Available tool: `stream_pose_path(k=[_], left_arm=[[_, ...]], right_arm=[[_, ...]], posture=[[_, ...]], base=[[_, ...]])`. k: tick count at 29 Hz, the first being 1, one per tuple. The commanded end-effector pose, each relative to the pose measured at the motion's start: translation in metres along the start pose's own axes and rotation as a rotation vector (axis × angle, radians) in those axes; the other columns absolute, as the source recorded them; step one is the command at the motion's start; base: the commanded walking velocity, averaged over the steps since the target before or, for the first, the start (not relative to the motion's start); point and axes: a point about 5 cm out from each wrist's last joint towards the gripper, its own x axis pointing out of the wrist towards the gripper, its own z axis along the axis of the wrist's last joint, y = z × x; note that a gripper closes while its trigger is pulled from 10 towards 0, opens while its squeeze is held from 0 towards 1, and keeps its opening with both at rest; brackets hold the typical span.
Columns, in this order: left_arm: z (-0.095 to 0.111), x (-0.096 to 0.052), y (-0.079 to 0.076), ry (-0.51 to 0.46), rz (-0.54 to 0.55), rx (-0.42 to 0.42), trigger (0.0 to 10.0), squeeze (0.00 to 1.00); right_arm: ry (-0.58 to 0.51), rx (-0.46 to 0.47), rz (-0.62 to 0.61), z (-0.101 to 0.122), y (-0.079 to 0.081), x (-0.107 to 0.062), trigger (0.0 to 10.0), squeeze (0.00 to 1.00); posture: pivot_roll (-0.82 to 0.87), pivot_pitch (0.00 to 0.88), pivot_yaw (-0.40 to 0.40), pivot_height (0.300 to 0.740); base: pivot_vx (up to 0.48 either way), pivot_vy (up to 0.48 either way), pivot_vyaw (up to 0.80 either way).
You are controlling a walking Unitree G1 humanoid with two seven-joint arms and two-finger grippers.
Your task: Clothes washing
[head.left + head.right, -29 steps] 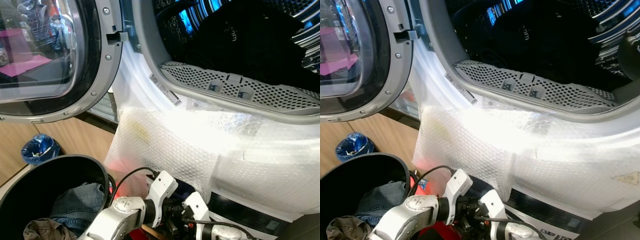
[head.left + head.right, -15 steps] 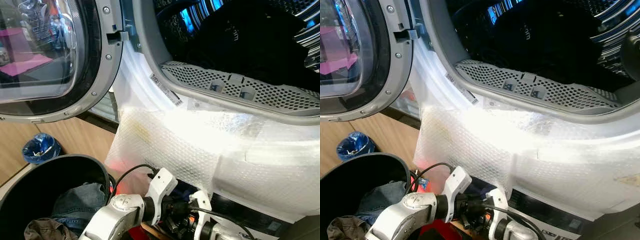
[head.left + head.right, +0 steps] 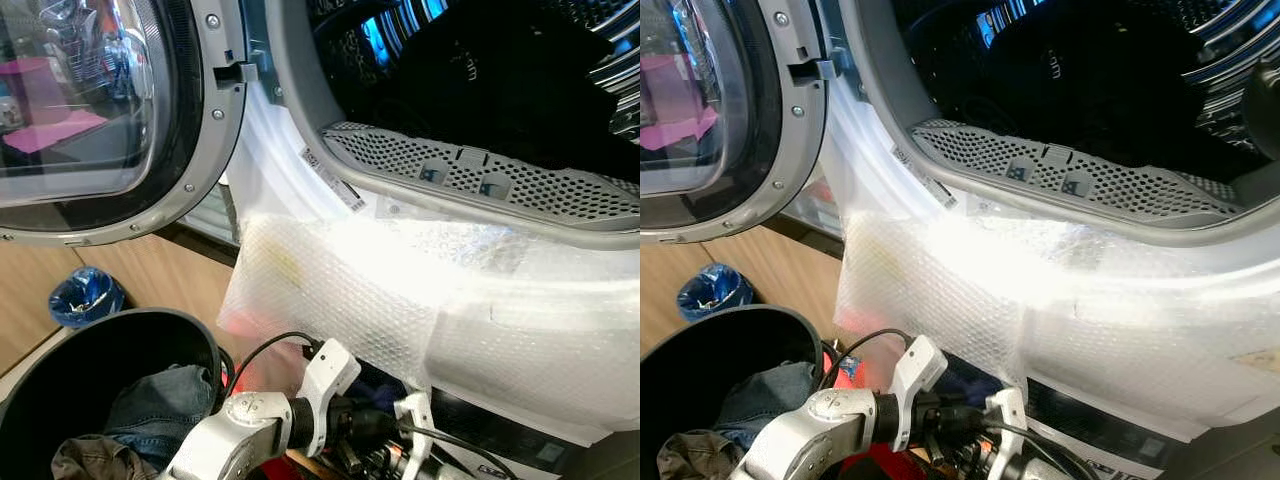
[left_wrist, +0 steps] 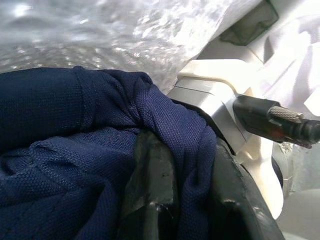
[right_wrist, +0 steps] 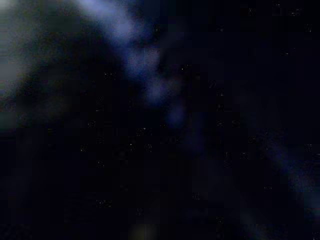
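Observation:
The washing machine's drum (image 3: 500, 80) stands open above me, with dark laundry inside. A navy garment (image 4: 65, 150) is bunched low in front of the machine, and a bit of it shows in the eye views as navy garment (image 3: 965, 378). My left gripper (image 4: 192, 200) is shut on a fold of it, and the cloth wraps over one black finger (image 4: 150, 190). From above, the left gripper (image 3: 362, 425) sits just below the bubble wrap. My right gripper (image 3: 412, 458) lies close beside it at the bottom edge. The right wrist view is almost black, with a faint blue blur.
The round glass door (image 3: 90, 110) is swung open on the left. Bubble wrap (image 3: 400, 290) covers the machine's front under the drum's rim. A black basket (image 3: 60, 370) at lower left holds jeans (image 3: 160, 400) and a brown garment (image 3: 95, 460). A blue bag (image 3: 85, 297) lies on the wooden floor.
My right wrist has sunk lower, towards the bottom edge of the view. The left wrist has edged slightly to the right, still on the navy garment.

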Motion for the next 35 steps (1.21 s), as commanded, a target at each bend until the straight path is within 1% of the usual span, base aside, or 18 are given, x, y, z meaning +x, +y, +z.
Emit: stream_pose_path(k=[1,3,4,5,9,10,15,20,21,25,26,28,29,31,32,33,34,35], left_arm=[[-0.004,-0.001,-0.010,0.009,-0.089,-0.010,3.4,0.00],[-0.004,-0.003,-0.010,0.010,-0.092,-0.006,6.4,0.00],[-0.005,-0.004,-0.011,0.010,-0.093,-0.005,9.0,0.00],[-0.005,-0.006,-0.011,0.009,-0.093,-0.005,10.0,0.00],[-0.005,-0.010,-0.012,0.008,-0.091,-0.020,10.0,0.00],[-0.006,-0.012,-0.012,0.006,-0.092,-0.028,10.0,1.00],[-0.007,-0.022,-0.015,0.008,-0.102,-0.045,10.0,1.00],[-0.008,-0.043,-0.013,0.026,-0.077,-0.052,10.0,1.00],[-0.008,-0.043,-0.013,0.026,-0.077,-0.052,10.0,1.00],[-0.002,-0.071,-0.011,0.031,-0.024,-0.023,10.0,1.00],[-0.001,-0.082,-0.009,0.035,0.019,-0.022,10.0,1.00],[-0.002,-0.087,-0.007,0.040,0.043,-0.021,10.0,1.00],[-0.005,-0.097,0.003,0.059,0.143,-0.016,10.0,1.00],[-0.008,-0.104,0.013,0.059,0.250,-0.026,10.0,1.00],[-0.008,-0.110,0.024,0.036,0.371,-0.021,10.0,1.00],[-0.008,-0.113,0.030,0.026,0.436,-0.036,10.0,1.00],[-0.008,-0.113,0.030,0.026,0.436,-0.036,10.0,1.00],[-0.003,-0.120,0.043,-0.039,0.579,-0.034,10.0,0.00]], right_arm=[[-0.074,-0.007,-0.035,0.014,-0.006,-0.011,0.0,0.00],[-0.060,-0.012,-0.039,0.012,-0.007,-0.013,0.0,0.00],[-0.058,-0.013,-0.041,0.011,-0.007,-0.014,0.0,0.00],[-0.059,-0.012,-0.043,0.011,-0.008,-0.015,0.0,0.00],[-0.064,-0.010,-0.045,0.012,-0.008,-0.017,0.0,0.00],[-0.063,-0.012,-0.044,0.012,-0.008,-0.018,0.0,0.00],[-0.055,-0.020,-0.037,0.012,-0.007,-0.016,0.0,0.00],[-0.030,-0.034,-0.029,0.007,-0.006,-0.014,0.0,0.00],[-0.030,-0.034,-0.029,0.007,-0.006,-0.014,0.0,0.00],[0.008,-0.058,0.007,0.000,-0.003,-0.021,0.0,0.00],[0.073,-0.098,0.018,-0.007,-0.003,-0.026,0.0,0.00],[0.109,-0.121,0.024,-0.012,-0.003,-0.028,0.0,0.00],[0.165,-0.148,0.065,-0.019,0.000,-0.034,0.0,0.00],[0.186,-0.148,0.092,-0.022,0.002,-0.039,0.0,0.00],[0.178,-0.141,0.102,-0.021,0.003,-0.041,0.0,0.00],[0.169,-0.141,0.108,-0.019,0.003,-0.042,0.0,0.00],[0.169,-0.141,0.108,-0.019,0.003,-0.042,0.0,0.00],[0.150,-0.143,0.140,-0.015,0.007,-0.043,0.0,0.00]], posture=[[-0.08,0.103,0.049,0.740],[-0.08,0.110,0.050,0.740],[-0.08,0.110,0.050,0.740],[-0.08,0.110,0.050,0.740],[-0.08,0.117,0.051,0.740],[-0.08,0.117,0.051,0.740],[-0.07,0.118,0.053,0.740],[-0.06,0.113,0.058,0.740],[-0.06,0.113,0.058,0.740],[-0.05,0.102,0.069,0.740],[-0.05,0.098,0.071,0.740],[-0.05,0.095,0.072,0.740],[-0.06,0.094,0.074,0.740],[-0.05,0.090,0.073,0.740],[-0.05,0.087,0.073,0.740],[-0.05,0.087,0.073,0.740],[-0.05,0.087,0.073,0.740],[-0.05,0.082,0.072,0.740]], base=[[0.000,0.000,0.00],[0.000,0.000,0.00],[0.000,0.000,0.00],[0.000,0.000,0.00],[0.000,0.000,0.00],[0.000,0.000,0.00],[0.000,0.000,0.00],[0.000,0.000,0.00],[0.000,0.000,0.00],[0.000,0.000,0.00],[0.000,0.000,0.00],[0.000,0.000,0.00],[0.000,0.000,0.00],[0.000,0.000,0.00],[0.000,0.000,0.00],[0.000,0.000,0.00],[0.000,0.000,0.00],[0.000,0.000,0.00]])
